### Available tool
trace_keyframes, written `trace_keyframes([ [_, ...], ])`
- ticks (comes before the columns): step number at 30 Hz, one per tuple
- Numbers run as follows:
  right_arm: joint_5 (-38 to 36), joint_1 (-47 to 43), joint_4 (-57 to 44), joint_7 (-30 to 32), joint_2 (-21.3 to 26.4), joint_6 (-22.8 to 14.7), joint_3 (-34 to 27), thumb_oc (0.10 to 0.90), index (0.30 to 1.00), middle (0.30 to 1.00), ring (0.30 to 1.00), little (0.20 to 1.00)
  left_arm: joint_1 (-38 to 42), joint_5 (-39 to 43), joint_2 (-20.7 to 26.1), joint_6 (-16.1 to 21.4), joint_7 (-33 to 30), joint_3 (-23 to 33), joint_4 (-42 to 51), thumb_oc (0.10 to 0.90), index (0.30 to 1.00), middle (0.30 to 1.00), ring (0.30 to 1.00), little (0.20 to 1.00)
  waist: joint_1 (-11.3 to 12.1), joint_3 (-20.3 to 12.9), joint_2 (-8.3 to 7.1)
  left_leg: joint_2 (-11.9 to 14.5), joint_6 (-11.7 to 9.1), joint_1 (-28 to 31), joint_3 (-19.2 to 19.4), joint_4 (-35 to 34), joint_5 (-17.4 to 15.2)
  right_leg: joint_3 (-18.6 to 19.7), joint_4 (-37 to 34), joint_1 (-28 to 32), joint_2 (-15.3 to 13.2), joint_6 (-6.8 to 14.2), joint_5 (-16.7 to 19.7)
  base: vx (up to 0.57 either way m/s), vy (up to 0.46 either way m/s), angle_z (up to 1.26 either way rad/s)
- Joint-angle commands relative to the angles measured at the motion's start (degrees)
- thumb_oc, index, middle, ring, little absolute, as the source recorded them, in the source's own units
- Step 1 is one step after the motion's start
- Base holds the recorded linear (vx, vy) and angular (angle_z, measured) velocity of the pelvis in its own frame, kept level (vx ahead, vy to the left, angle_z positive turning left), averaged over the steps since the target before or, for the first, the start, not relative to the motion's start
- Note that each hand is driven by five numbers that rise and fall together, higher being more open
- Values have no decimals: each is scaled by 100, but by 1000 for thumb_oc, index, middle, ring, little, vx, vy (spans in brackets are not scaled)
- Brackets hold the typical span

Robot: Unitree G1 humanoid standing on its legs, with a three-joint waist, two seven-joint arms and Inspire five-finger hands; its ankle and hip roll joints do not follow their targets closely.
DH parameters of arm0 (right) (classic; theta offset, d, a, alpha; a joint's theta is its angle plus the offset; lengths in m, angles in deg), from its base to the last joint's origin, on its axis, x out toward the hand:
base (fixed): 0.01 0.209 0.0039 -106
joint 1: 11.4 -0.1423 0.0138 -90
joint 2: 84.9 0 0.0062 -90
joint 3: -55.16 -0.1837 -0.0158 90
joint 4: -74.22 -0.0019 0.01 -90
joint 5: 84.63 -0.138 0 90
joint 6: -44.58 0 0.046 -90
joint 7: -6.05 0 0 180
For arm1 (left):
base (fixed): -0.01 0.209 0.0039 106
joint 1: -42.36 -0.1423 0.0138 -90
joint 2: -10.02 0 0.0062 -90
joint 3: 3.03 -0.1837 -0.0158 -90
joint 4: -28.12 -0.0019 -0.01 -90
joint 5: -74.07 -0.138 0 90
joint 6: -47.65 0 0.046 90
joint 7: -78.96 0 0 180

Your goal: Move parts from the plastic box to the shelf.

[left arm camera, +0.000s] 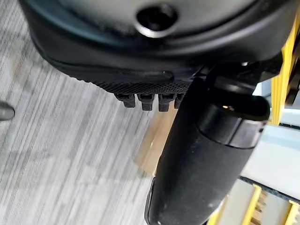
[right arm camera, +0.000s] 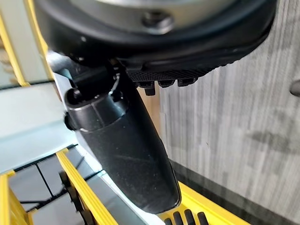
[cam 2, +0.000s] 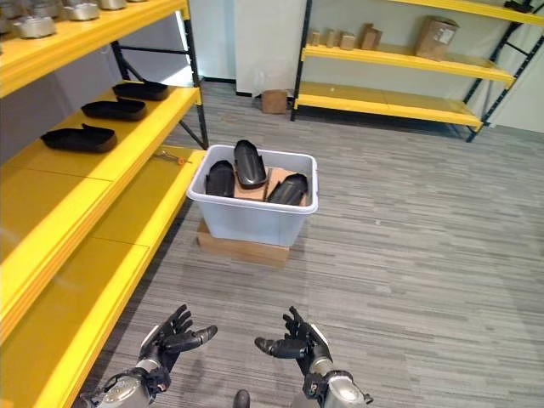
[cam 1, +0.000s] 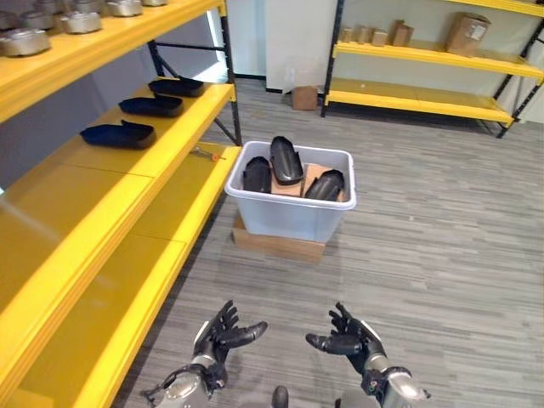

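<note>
A grey plastic box (cam 1: 291,214) stands on a flat cardboard base (cam 1: 279,241) on the floor, beside the yellow shelf (cam 1: 127,183). Inside it lie three black moulded parts (cam 1: 286,160) over a brown cardboard piece. Three more black parts (cam 1: 118,134) rest in a row on the shelf's middle level. My left hand (cam 1: 223,333) and right hand (cam 1: 351,338) hover low in front of me, well short of the box. Both hands are open and hold nothing, with relaxed fingers and palms turned toward each other.
Silver metal parts (cam 1: 81,21) line the shelf's top level. A small tool with a red tip (cam 1: 206,154) lies on the lower shelf near the box. A second yellow shelf (cam 1: 425,64) with cardboard boxes stands at the far wall, and a small carton (cam 1: 304,97) sits on the floor.
</note>
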Motion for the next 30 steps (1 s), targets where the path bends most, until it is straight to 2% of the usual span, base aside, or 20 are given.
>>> trace_keyframes([
  [1,-77,-298,-374,-103,128,-337,-126,900,1000,1000,1000,1000,98,-84,153,292,315,22,562,900,1000,1000,1000,1000,-158,-101,-64,404,-529,384,-530,-98,-374,-429,-1985,299,317,17,1133,278,-53,0],
  [2,-63,-345,-379,-103,178,-319,-131,900,1000,1000,1000,1000,64,-72,144,294,368,47,537,900,1000,1000,1000,1000,-175,-120,-200,270,-570,513,-530,-164,-487,-676,-2958,195,220,63,1154,311,-69,21],
  [3,-58,-401,-352,-99,194,-309,-121,900,1000,1000,1000,1000,38,-55,134,306,382,58,569,900,1000,1000,1000,1000,-239,-121,-193,306,-606,661,-586,-242,-559,-851,-3584,269,258,96,1294,399,-87,16],
  [4,-50,-429,-354,-83,208,-306,-112,900,1000,1000,1000,1000,19,-51,135,314,387,84,586,900,1000,1000,1000,1000,-288,-106,-181,344,-641,763,-626,-282,-606,-851,-3920,268,310,129,1401,318,-57,34],
  [5,-31,-438,-390,-65,224,-307,-119,900,1000,1000,1000,1000,7,-43,130,317,383,93,599,900,1000,1000,1000,1000,-328,-85,-167,388,-667,833,-670,-271,-666,-710,-3976,262,370,142,1458,252,-68,26],
  [7,-105,-419,-401,-52,198,-342,-138,900,1000,1000,1000,1000,17,-36,48,333,376,91,511,900,1000,1000,1000,1000,-319,-191,-248,392,-697,875,-698,-259,-765,-586,-4117,511,469,47,1398,252,-69,23],
  [9,-178,-395,-369,-2,232,-399,-249,900,1000,1000,1000,1000,40,-11,-7,343,327,150,531,900,1000,1000,1000,1000,-312,-374,-224,567,-808,965,-690,-58,-826,-737,-4013,684,586,-73,1269,414,-92,12],
  [12,-265,-442,-287,67,276,-458,-284,900,1000,1000,1000,1000,171,48,-21,349,248,138,462,900,1000,1000,1000,1000,-343,-429,-206,782,-1051,779,-618,691,-764,-847,-4087,964,703,-218,1001,292,-101,9],
  [14,-296,-496,-257,82,312,-499,-263,900,1000,1000,1000,1000,239,89,-36,356,202,104,454,900,1000,1000,1000,1000,-331,-390,-227,862,-1242,431,-508,1587,-473,-875,-4149,1211,772,-334,876,225,-112,35],
  [15,-376,-535,-275,101,373,-519,-268,900,1000,1000,1000,1000,263,174,-60,357,172,53,486,900,1000,1000,1000,1000,-173,-180,-360,704,-1455,-383,-486,3367,330,-819,-4202,1548,747,-557,705,172,-91,29],
  [16,-376,-537,-274,100,373,-518,-271,900,1000,1000,1000,1000,266,174,-59,356,172,52,486,900,1000,1000,1000,1000,-181,-183,-345,713,-1457,-420,-499,3420,309,-831,-4196,1536,759,-558,704,155,-85,2],
  [18,-383,-495,-350,99,427,-496,-274,900,1000,1000,1000,1000,199,200,-59,335,189,36,507,900,1000,1000,1000,1000,-69,-91,-418,584,-1362,-717,-445,4007,363,-781,-4214,1684,726,-624,618,124,-22,-41],
  [21,-393,-452,-347,192,425,-492,-328,900,1000,1000,1000,1000,152,277,-76,316,129,50,490,900,1000,1000,1000,1000,63,-29,-473,618,-1222,-1276,-204,3595,76,-660,-4292,1917,630,-590,529,187,41,-19],
  [23,-369,-395,-381,240,400,-536,-407,900,1000,1000,1000,1000,58,295,-61,313,77,122,470,900,1000,1000,1000,1000,123,-65,-499,681,-1109,-1392,-152,2528,-216,-535,-4361,2034,614,-516,435,251,147,-20],
  [24,-353,-363,-365,247,392,-543,-450,900,1000,1000,1000,1000,33,278,-43,318,73,149,451,900,1000,1000,1000,1000,119,-108,-457,807,-1131,-1415,-147,1856,-221,-548,-4374,2072,629,-476,377,276,185,-36],
  [25,-334,-333,-362,254,384,-546,-471,900,1000,1000,1000,1000,5,254,-31,322,75,157,434,900,1000,1000,1000,1000,128,-124,-421,930,-1179,-1338,-109,1312,-94,-540,-4384,2147,629,-451,307,284,212,-27],
  [26,-279,-320,-326,277,372,-558,-480,900,1000,1000,1000,1000,13,216,-24,324,70,157,391,900,1000,1000,1000,1000,148,-156,-355,1110,-1274,-1328,-97,740,304,-521,-4417,2279,647,-428,212,196,143,-12],
  [27,-279,-320,-325,277,372,-558,-480,900,1000,1000,1000,1000,14,216,-24,324,70,157,391,900,1000,1000,1000,1000,151,-146,-358,1109,-1275,-1310,-93,724,312,-518,-4418,2289,644,-428,211,333,313,-2],
  [28,-137,-354,-318,296,402,-516,-473,900,1000,1000,1000,1000,105,95,32,319,63,176,396,900,1000,1000,1000,1000,221,-167,-230,1255,-1383,-1433,-302,327,727,-381,-4335,2458,582,-377,73,226,230,-3],
  [30,-76,-345,-322,236,384,-491,-472,900,1000,1000,1000,1000,130,97,28,333,95,189,387,900,1000,1000,1000,1000,223,-195,-222,1233,-1344,-1303,-313,225,623,-325,-4265,2472,558,-344,6,210,224,-28],
])
